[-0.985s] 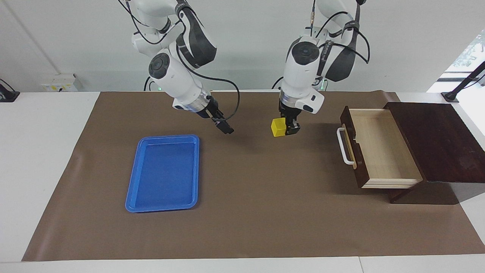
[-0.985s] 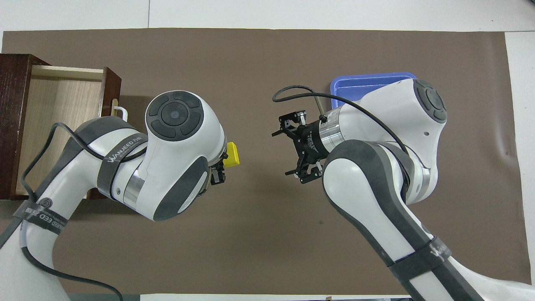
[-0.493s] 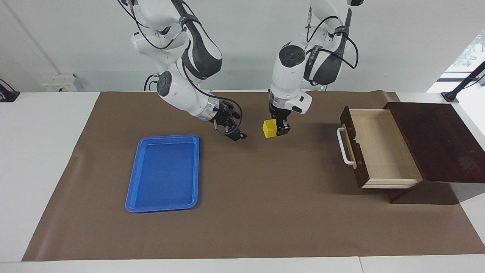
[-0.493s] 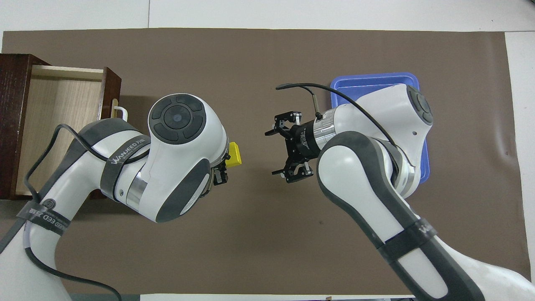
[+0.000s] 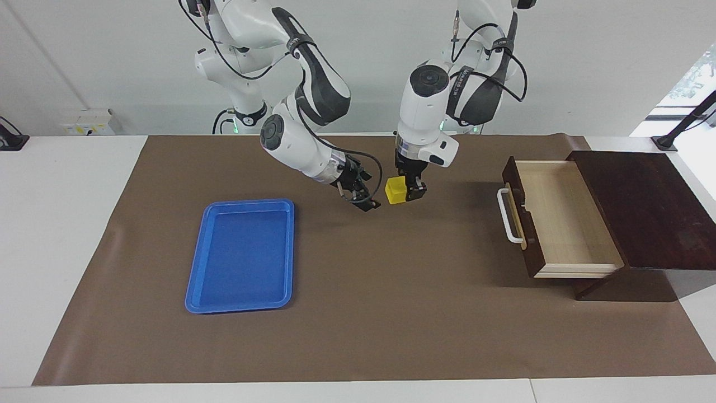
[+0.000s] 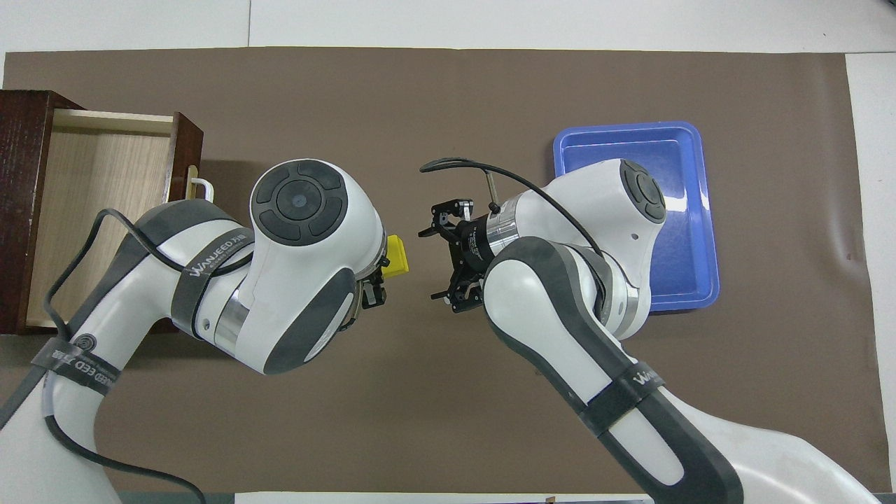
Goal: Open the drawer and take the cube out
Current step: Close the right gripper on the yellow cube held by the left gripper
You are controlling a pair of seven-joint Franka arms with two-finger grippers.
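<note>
Overhead, right end effector [image 6: 435, 262] gapes open; facing view shows left end effector [image 5: 406, 193] gripping cube [image 5: 395, 190].

Dark glossy wooden drawer [image 5: 526, 224] with pale matt interior, smooth yellow cube [image 5: 395, 190], glossy blue plastic tray [image 5: 241, 255].

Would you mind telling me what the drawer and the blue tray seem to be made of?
Drawer: apparently wood, with a dark glossy stained front and a pale matte inside showing grain. Blue tray: likely moulded plastic, uniform in colour with rounded corners, a raised rim and soft highlights.
</note>
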